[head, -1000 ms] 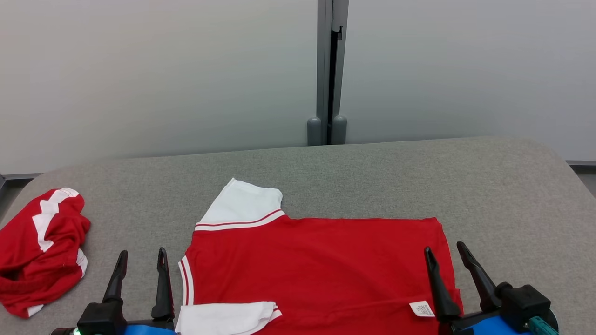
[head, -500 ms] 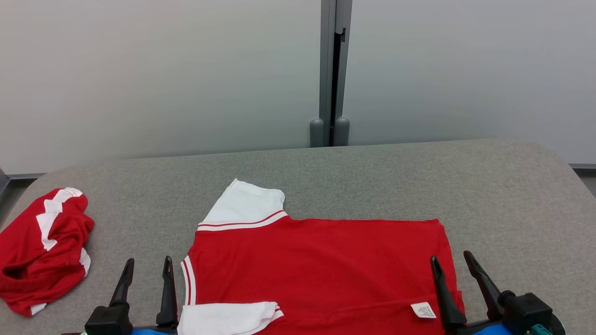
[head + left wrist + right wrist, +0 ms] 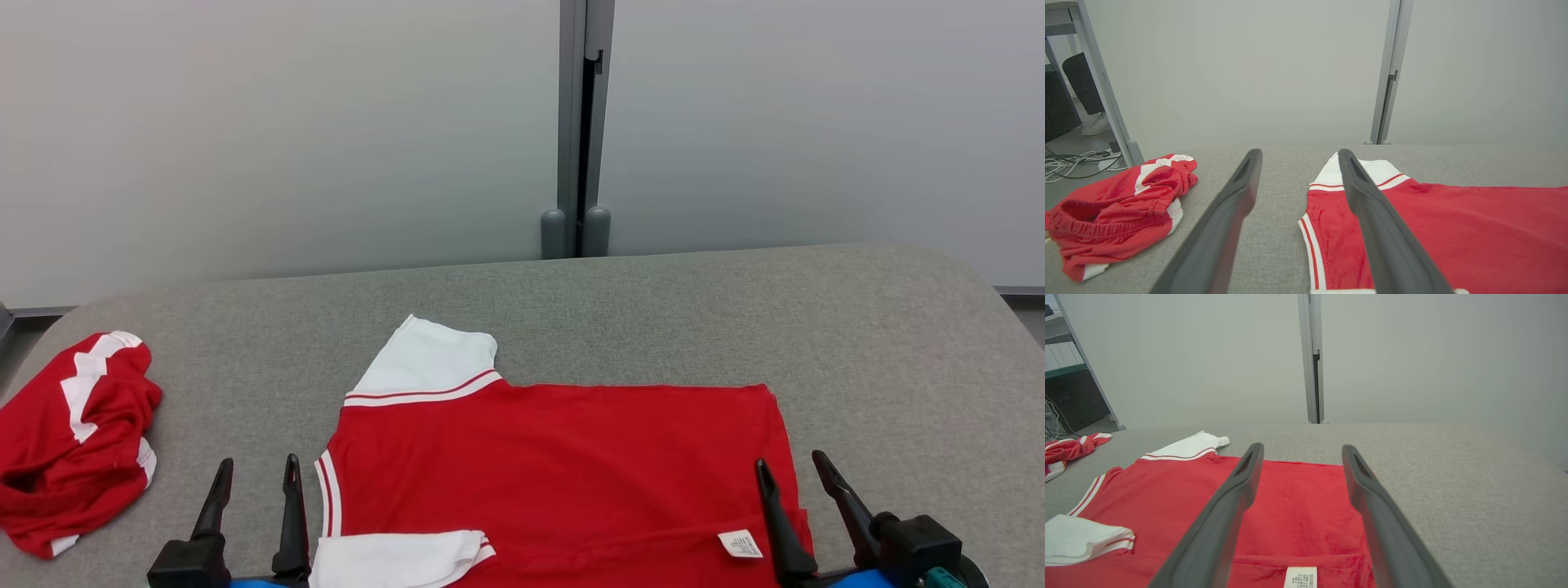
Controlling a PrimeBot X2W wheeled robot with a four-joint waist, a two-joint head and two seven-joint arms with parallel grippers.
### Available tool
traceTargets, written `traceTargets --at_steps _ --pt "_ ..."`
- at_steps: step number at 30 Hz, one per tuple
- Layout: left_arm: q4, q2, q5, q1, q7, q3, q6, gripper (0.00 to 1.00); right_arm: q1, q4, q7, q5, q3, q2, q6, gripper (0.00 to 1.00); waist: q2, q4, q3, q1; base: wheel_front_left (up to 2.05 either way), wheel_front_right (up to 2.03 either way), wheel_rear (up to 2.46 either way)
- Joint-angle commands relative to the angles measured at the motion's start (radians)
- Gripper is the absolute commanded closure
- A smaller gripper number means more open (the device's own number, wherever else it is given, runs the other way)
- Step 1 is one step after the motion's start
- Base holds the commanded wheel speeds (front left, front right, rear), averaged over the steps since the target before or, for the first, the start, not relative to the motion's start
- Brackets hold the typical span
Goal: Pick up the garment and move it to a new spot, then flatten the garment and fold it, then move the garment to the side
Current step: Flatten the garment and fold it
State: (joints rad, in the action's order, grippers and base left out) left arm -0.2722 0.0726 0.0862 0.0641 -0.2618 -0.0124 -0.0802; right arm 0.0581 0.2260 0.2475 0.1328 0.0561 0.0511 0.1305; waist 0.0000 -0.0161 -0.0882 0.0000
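The grey fabric-covered table (image 3: 898,343) lies bare along its far strip and right side — open passage. The flat red shirt with white sleeves (image 3: 555,457) covers the near middle; a crumpled red-and-white garment (image 3: 73,441) sits at the left edge, with a bare lane between them. Behind, pale wall panels (image 3: 245,122) close the far side.

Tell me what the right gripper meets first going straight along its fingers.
Probably nothing near: the right gripper points roughly level above the red shirt and grey table, toward the grey post in the back wall. Depth is unclear.
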Motion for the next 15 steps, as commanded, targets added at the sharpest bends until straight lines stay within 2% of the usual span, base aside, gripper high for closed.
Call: traceTargets --at_steps 1,9,15 --pt "-0.003 0.0 -0.005 -0.001 -0.004 -0.003 -0.004 0.0 -0.004 0.005 -0.005 -0.005 -0.004 -0.001 0.0 0.0 0.0 -0.001 0.0 0.0 0.0 0.0 0.0" --pt "-0.056 0.049 0.01 -0.13 -0.004 0.011 -0.029 0.0 -0.094 0.046 -0.035 -0.034 -0.038 0.003 0.0 0.0 0.0 -0.012 0.013 0.0 0.0 0.0 0.0" --pt "-0.147 0.112 0.038 -0.326 0.024 0.058 -0.045 0.0 -0.22 0.089 -0.092 -0.057 -0.039 0.051 0.0 0.0 0.0 -0.031 0.045 0.0 0.0 0.0 0.0"
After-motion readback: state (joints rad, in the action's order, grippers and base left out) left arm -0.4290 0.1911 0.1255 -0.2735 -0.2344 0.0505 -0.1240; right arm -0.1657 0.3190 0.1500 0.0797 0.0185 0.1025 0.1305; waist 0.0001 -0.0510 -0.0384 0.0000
